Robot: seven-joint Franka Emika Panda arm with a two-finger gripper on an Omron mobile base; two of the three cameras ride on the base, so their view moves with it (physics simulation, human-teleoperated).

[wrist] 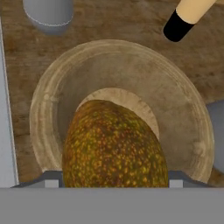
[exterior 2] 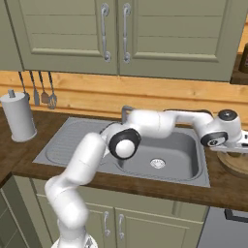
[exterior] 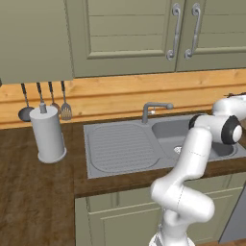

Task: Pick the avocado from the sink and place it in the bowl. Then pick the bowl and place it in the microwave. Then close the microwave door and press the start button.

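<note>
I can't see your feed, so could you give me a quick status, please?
Gripper over bowl, avocado between jaws. Nothing in the way.

arm (exterior 2: 145, 123): reaching right, elbow bent | tool: pointing down (jaws spread wide on avocado (wrist: 114, 146))

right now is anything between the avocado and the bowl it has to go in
Nothing visible stands in the way. In the hand view the avocado hangs right above the bowl, whose tan inside shows bare around it. Whether it is held or already resting in the bowl cannot be told. Nearby things on the counter sit outside the rim.
</note>
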